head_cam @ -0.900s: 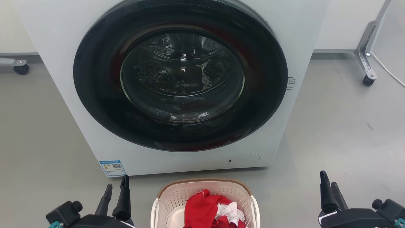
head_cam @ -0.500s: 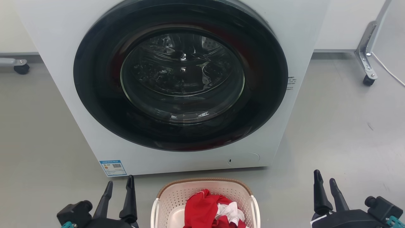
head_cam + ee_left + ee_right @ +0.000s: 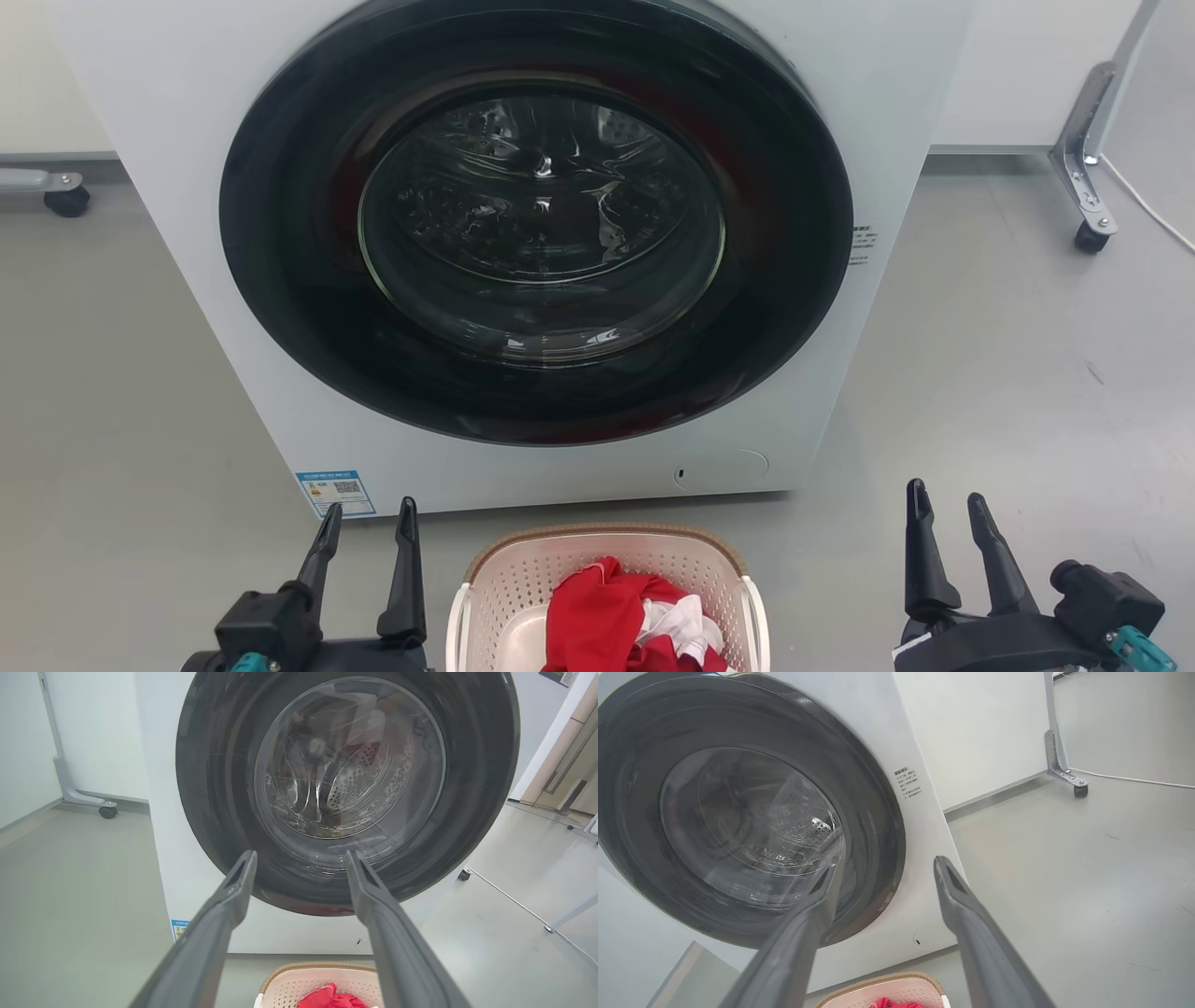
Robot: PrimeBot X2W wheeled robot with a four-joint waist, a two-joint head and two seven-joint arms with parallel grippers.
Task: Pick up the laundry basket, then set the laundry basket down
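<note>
The cream-white perforated laundry basket (image 3: pixel 523 579) with a brown woven-look rim stands on the floor at the bottom centre of the head view, red and white clothes (image 3: pixel 625 621) inside. Its far rim also peeks into the left wrist view (image 3: pixel 299 982) and the right wrist view (image 3: pixel 896 987). My left gripper (image 3: pixel 369 523) is open, fingers up, just left of the basket and apart from it. On the other side my right gripper (image 3: pixel 945 509) is open, well right of the basket. Neither touches it.
A white front-loading washer (image 3: pixel 187 187) with a large dark round door (image 3: pixel 537 224), shut, stands right behind the basket. Caster legs of frames are at the far left (image 3: pixel 65 198) and far right (image 3: pixel 1088 235). Grey floor lies on both sides.
Both grippers have moved inward toward the basket and risen slightly, and they have turned. The basket has not moved.
</note>
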